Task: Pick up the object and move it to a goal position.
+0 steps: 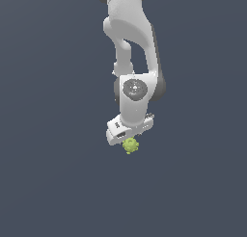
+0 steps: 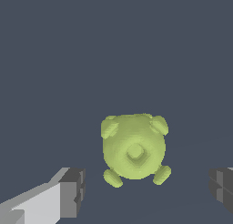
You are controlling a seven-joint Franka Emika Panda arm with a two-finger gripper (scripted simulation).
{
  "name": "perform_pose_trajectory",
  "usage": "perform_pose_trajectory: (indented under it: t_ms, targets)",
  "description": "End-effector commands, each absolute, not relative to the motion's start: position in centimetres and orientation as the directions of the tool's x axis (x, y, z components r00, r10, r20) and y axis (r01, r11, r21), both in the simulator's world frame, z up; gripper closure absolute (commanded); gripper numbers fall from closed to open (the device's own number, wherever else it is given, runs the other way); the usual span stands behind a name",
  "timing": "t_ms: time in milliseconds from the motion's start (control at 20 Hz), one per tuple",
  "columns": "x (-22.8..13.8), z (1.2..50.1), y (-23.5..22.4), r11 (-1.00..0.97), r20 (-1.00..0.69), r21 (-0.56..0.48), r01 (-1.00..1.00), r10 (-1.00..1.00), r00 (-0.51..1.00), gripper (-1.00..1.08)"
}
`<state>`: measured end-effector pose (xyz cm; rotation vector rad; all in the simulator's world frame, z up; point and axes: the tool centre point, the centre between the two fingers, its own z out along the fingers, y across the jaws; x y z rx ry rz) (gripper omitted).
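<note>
The object (image 1: 130, 145) is a tiny yellow-green bumpy round lump lying on the dark grey floor. In the exterior view it shows just below the white hand of the arm. In the wrist view the object (image 2: 134, 148) lies between the two fingertips, nearer one dark pad (image 2: 73, 192) than the other (image 2: 221, 189), touching neither. My gripper (image 2: 148, 191) is open and empty, with its jaws wide apart on either side of the lump. In the exterior view the fingers are hidden behind the hand.
The white arm (image 1: 132, 48) reaches down from the top of the exterior view. The flat dark grey floor (image 1: 48, 173) is all around. No goal marker shows.
</note>
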<state>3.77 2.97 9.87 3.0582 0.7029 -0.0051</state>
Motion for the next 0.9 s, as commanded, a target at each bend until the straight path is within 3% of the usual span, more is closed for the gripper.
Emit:
perform_pose_trajectory:
  t_ms: [0,500,850]
  targets:
    - [4.0,9.4,3.2,-0.885,-0.002,0.002,0.466,0.466,0.885,-0.92]
    - [4.1,8.6,3.3,-0.874,-0.001,0.0,0.487,0.487,0.874,-0.92]
    - [4.0,5.3,3.4,-0.872,0.0,0.0,0.49,0.49,0.872,-0.92]
